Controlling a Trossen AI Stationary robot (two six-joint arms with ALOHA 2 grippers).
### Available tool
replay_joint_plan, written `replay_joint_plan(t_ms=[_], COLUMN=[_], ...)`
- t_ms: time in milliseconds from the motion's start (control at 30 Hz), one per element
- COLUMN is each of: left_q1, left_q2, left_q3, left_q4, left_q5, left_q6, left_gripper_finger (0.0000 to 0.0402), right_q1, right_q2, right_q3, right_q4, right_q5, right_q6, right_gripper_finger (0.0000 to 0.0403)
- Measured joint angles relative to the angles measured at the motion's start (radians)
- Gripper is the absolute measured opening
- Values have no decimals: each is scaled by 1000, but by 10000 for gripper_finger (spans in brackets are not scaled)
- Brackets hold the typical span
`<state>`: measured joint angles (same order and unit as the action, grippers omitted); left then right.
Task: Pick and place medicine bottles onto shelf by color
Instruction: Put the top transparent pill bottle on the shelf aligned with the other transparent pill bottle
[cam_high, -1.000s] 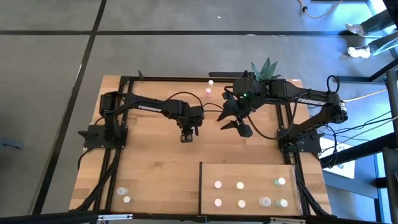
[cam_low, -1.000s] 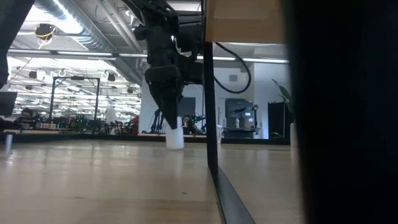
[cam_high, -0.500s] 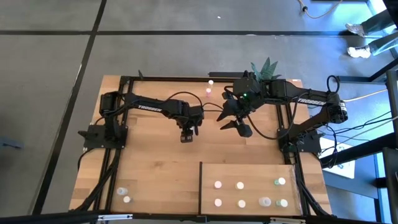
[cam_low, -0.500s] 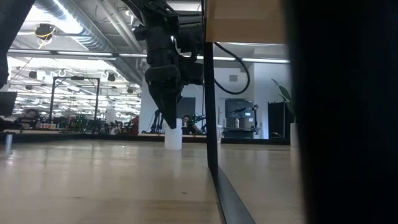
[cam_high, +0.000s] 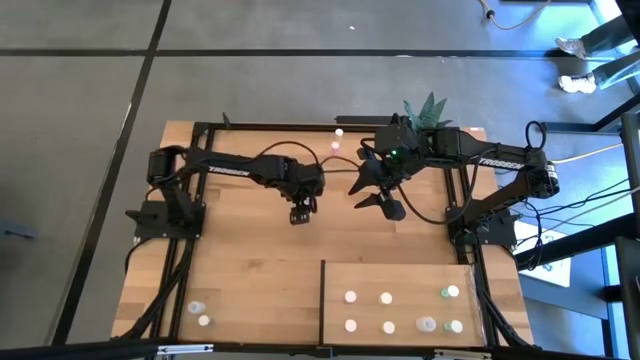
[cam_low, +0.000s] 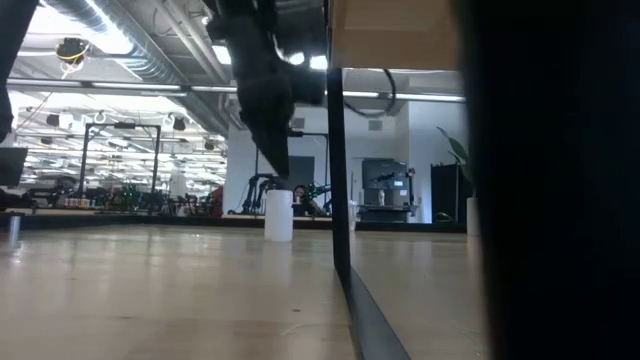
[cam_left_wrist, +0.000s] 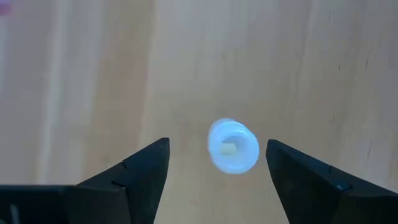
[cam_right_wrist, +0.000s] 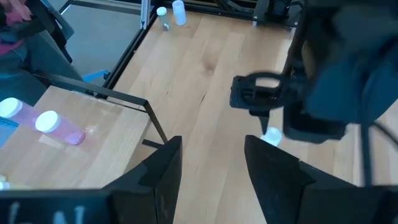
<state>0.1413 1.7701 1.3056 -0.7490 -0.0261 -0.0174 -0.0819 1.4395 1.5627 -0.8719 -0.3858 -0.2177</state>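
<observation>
Left pincer (cam_left_wrist: 214, 163) open over bottle (cam_left_wrist: 233, 147)
White round bottle stood upright on counter (cam_high: 250, 260), just below the spread fingers, untouched; right pincer (cam_high: 383, 196) open nearby.

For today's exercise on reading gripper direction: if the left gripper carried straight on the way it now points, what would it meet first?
The left gripper points down at the tabletop, open, with a small white bottle standing just below its fingers. Going straight on, it would probably straddle that bottle and meet the tabletop, though the height left is unclear.
</observation>
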Motion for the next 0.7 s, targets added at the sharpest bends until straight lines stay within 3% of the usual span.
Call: replay_joint_plan(t_ms=[233,700], left_q1=[0,-1], left_q2=[-124,-392], left_q3=[0,0], left_q4=[-7,-69], left_q5=[-72,-77], left_q6=[-2,-51], left_gripper_finger=[259,259], right_q1=[0,0], right_q2=[0,0], right_q3=[0,0], right_q4=[0,5], right_q5=[0,0], right_q6=[0,0], right_gripper_finger=[177,177])
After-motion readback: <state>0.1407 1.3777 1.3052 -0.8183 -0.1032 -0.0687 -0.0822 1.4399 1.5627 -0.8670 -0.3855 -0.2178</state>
